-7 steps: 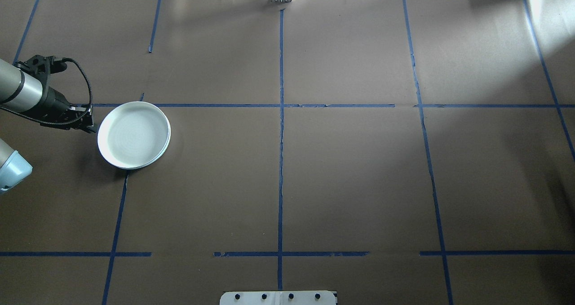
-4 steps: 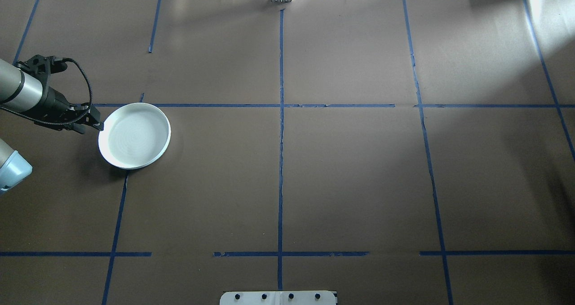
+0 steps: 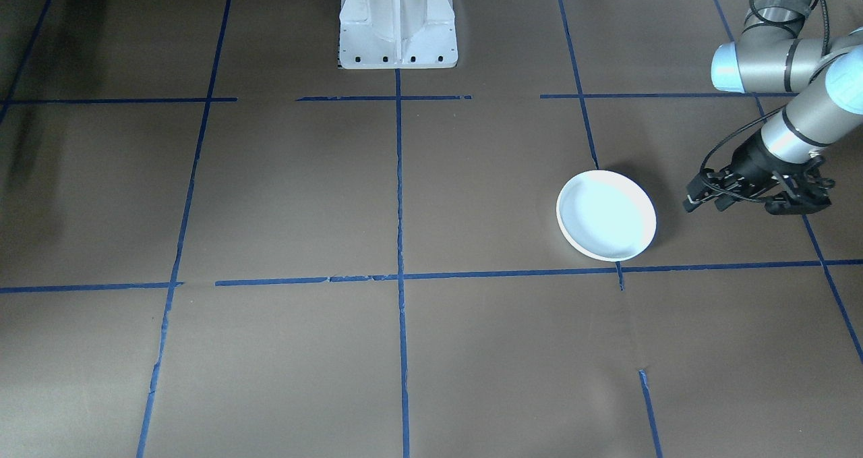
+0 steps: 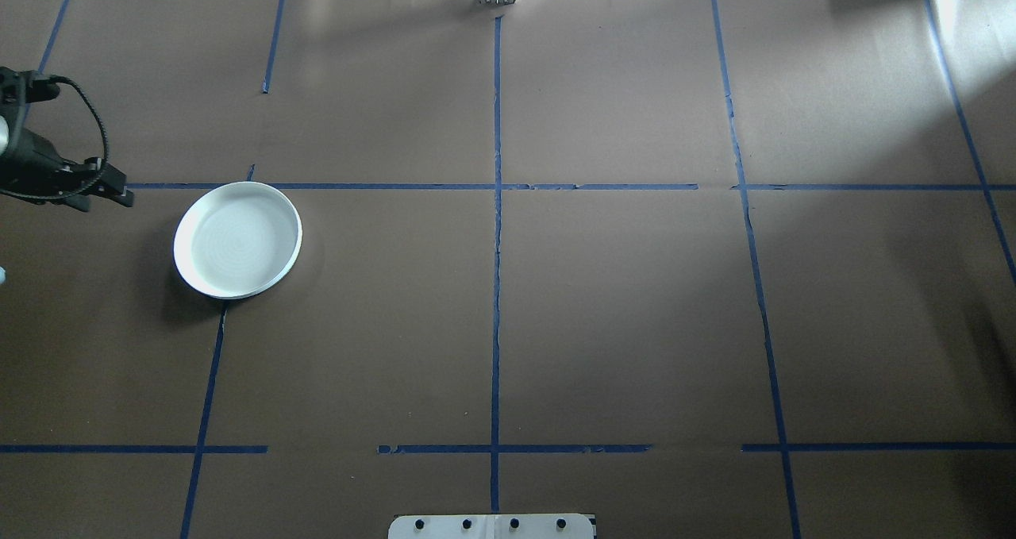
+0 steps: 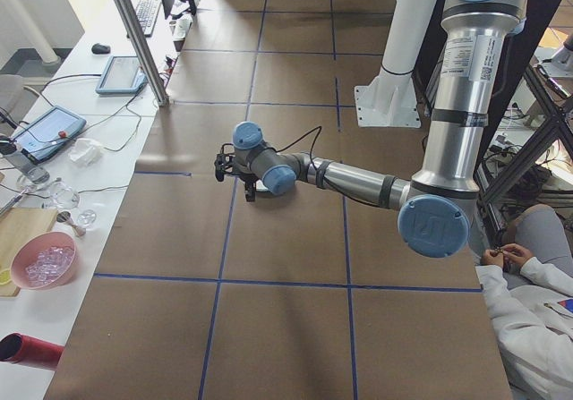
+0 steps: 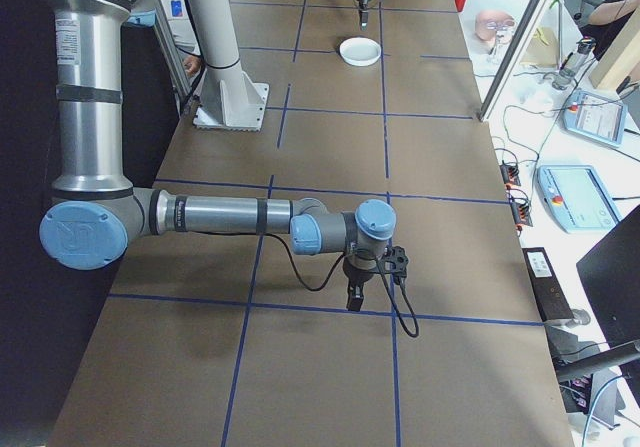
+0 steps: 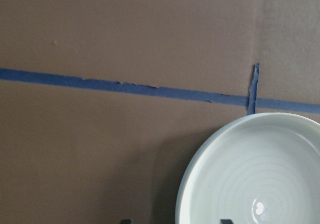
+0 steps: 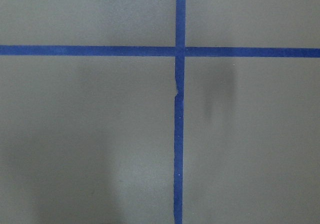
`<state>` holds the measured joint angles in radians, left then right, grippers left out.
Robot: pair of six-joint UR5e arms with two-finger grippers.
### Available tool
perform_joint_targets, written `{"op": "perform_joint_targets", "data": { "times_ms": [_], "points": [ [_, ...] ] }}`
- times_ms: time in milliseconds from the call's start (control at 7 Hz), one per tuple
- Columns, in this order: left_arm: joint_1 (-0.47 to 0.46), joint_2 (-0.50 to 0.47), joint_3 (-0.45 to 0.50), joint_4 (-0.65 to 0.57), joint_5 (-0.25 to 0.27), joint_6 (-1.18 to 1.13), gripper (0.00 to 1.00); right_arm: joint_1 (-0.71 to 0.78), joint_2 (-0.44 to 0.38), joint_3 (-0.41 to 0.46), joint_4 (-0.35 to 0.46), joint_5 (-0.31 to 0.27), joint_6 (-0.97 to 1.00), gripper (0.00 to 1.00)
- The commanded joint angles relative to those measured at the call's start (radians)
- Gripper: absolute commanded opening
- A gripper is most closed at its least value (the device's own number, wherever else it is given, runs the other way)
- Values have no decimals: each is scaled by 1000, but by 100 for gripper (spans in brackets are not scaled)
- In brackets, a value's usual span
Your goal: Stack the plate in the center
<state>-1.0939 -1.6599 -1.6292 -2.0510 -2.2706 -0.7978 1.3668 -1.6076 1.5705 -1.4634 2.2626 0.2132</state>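
Observation:
A white plate [image 4: 237, 240] lies flat on the brown table, left of centre, just below a blue tape line; it also shows in the front view as the plate [image 3: 606, 214]. My left gripper [image 4: 123, 198] hovers to the plate's left, apart from it, and is open with nothing in it. In the left wrist view the plate [image 7: 255, 174] fills the lower right, and two dark fingertips [image 7: 226, 221] peek in at the bottom edge, well apart. My right gripper [image 6: 355, 297] shows in the exterior right view, over a tape crossing far from the plate; I cannot tell its state.
Blue tape lines [image 4: 496, 245] divide the table into squares. The white robot base [image 3: 398, 19] stands at the table's robot side. A side desk with tablets and a pink bowl [image 5: 43, 261] runs along the far edge. A person [image 5: 528, 310] sits near the robot.
My left gripper has drawn back to the left, away from the plate's rim, which it was touching. The plate has settled flat and stays in place.

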Motion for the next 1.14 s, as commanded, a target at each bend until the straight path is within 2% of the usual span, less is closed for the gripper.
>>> {"op": "perform_joint_targets", "data": {
  "times_ms": [0,429,571,714,1000],
  "points": [
    [-149,64,-3,119,-1,342,75,0,0,0,0,0,0,100],
    [-404,80,43,262,0,717,78,0,0,0,0,0,0,100],
    [-458,78,86,268,0,788,80,0,0,0,0,0,0,100],
    [-495,78,122,268,0,834,99,0,0,0,0,0,0,100],
    [-501,81,129,273,-1,838,100,0,0,-1,0,0,0,100]
  ]
}}
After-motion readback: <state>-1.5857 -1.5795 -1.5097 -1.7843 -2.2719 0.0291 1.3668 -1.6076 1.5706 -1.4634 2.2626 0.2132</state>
